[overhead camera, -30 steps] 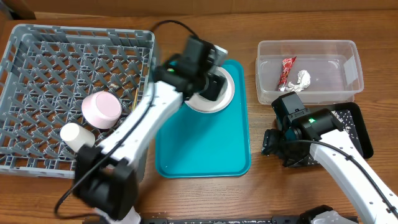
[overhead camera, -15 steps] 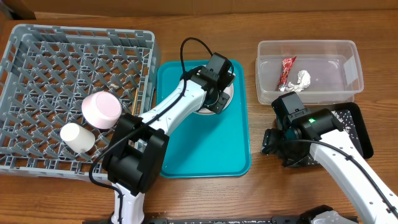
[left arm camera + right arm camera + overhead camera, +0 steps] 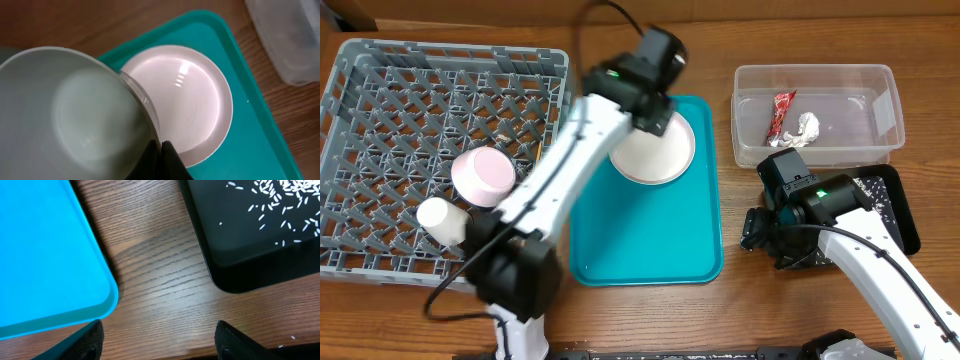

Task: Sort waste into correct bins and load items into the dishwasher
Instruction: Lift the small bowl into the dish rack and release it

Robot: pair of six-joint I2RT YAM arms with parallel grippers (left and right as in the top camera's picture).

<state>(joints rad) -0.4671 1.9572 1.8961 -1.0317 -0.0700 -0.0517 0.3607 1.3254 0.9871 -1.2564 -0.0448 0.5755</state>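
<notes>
1. The left gripper (image 3: 161,149) is clamped shut on the rim of the grey-green bowl (image 3: 75,110), held above the far end of the teal tray (image 3: 645,235).
2. The plate (image 3: 658,152) lies flat in the teal tray at its far end. In the left wrist view the bowl overlaps the plate's left side.
3. The right gripper (image 3: 160,332) hangs with its jaws wide apart and holds nothing. It is over the bare table (image 3: 160,280), just right of the teal tray's near right corner.
4. The black tray (image 3: 240,255) lies right of the teal tray and holds loose rice (image 3: 280,195).
5. The tub (image 3: 885,95) stands right of the teal tray's far end and holds the wrapper (image 3: 781,113) and tissue (image 3: 805,128).
6. The rack (image 3: 390,120) stands left of the teal tray and holds the pink bowl (image 3: 483,175) and cup (image 3: 444,220).
</notes>
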